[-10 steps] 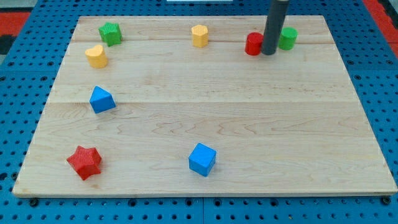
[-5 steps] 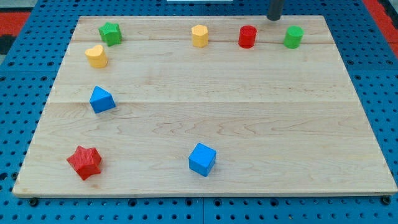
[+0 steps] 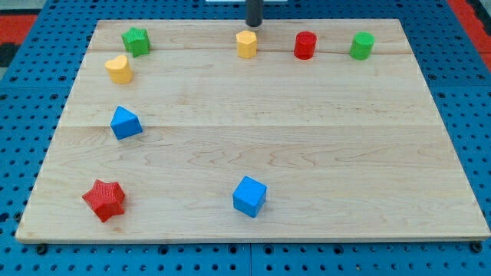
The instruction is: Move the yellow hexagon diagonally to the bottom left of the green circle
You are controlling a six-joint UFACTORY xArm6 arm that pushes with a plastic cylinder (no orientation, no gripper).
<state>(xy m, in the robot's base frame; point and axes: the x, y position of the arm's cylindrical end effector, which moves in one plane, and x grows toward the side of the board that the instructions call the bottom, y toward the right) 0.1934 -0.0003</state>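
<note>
The yellow hexagon (image 3: 246, 44) stands near the board's top edge, a little left of centre. The green circle (image 3: 362, 45) stands near the top right. A red cylinder (image 3: 305, 45) stands between them. My tip (image 3: 254, 24) is at the top edge of the board, just above the yellow hexagon and slightly to its right, close to it but apart from it.
A green star (image 3: 136, 41) and a yellow heart (image 3: 119, 69) are at the top left. A blue triangular block (image 3: 125, 123) is at the left, a red star (image 3: 104, 199) at the bottom left, a blue cube (image 3: 249, 196) at the bottom centre. The wooden board (image 3: 307, 153) lies on a blue pegboard.
My tip moved from between the red cylinder and green circle up to the top edge, then left to above the yellow hexagon. The red cylinder has shifted slightly left and up.
</note>
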